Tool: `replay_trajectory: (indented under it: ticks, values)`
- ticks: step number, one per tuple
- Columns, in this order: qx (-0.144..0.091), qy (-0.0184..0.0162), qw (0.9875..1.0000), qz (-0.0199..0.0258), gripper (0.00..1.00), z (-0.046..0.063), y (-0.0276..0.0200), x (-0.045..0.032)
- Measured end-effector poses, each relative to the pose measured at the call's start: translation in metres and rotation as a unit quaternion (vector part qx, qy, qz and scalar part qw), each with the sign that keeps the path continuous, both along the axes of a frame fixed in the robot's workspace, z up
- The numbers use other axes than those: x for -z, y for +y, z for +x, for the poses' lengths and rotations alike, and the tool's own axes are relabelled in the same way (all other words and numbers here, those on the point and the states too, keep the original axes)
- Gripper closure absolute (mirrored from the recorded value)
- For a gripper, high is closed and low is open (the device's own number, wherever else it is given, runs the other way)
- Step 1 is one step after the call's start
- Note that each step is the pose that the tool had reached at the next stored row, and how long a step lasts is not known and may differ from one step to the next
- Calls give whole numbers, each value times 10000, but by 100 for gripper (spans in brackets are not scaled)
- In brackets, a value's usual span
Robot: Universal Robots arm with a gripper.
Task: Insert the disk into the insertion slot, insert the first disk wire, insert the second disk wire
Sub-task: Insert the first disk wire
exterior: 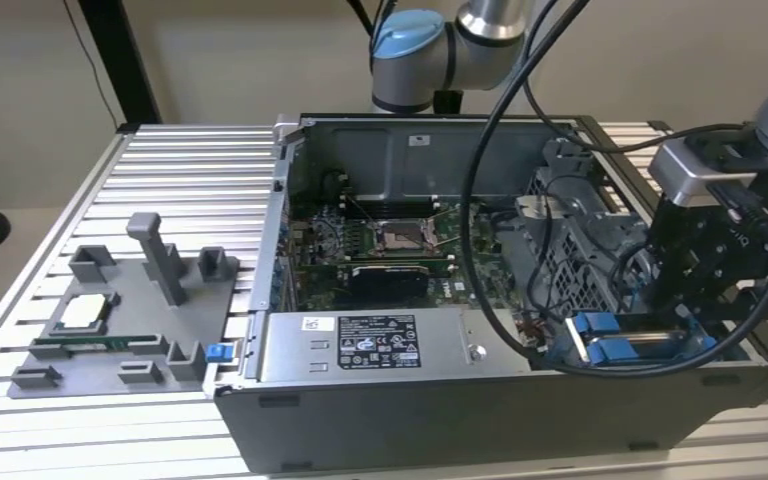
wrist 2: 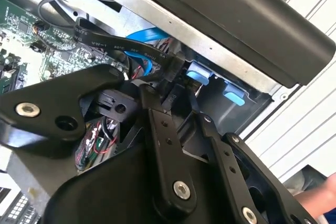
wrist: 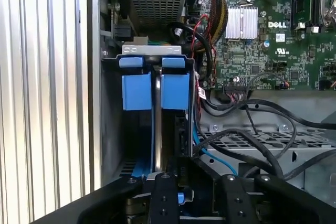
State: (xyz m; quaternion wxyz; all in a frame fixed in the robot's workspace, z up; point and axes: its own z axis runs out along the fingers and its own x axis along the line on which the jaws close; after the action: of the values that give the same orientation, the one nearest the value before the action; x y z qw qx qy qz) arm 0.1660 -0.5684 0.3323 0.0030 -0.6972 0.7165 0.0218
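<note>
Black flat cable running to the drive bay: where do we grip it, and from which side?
Likely at its stiff black plug end, not the limp ribbon, which would flex. Come in through the open side of the case, beside the insertion slot with its blue tabs, pinching the plug's broad flat faces. The walls seem to block other approaches.
</note>
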Motion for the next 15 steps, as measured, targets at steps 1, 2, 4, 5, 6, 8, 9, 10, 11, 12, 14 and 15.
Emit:
replay_trajectory:
  ticks: [1, 2, 4, 5, 6, 8, 9, 10, 11, 12, 14, 15]
  values:
    - [0, 0, 10000, 0, 100, 0, 0, -7]
    - [0, 0, 10000, 1, 100, 0, 0, -14]
    - [0, 0, 10000, 1, 100, 0, 0, -40]
    - [0, 0, 10000, 0, 100, 0, 0, -54]
    - [0, 0, 10000, 0, 100, 0, 0, -62]
    - [0, 0, 10000, 1, 100, 0, 0, -61]
    - [0, 0, 10000, 1, 100, 0, 0, -64]
    - [0, 0, 10000, -2, 100, 0, 0, -77]
    - [0, 0, 10000, -2, 100, 0, 0, -99]
    - [0, 0, 10000, 0, 0, 0, 0, -128]
    - [0, 0, 10000, -1, 0, 0, 0, -201]
    - [0, 0, 10000, -1, 0, 0, 0, -230]
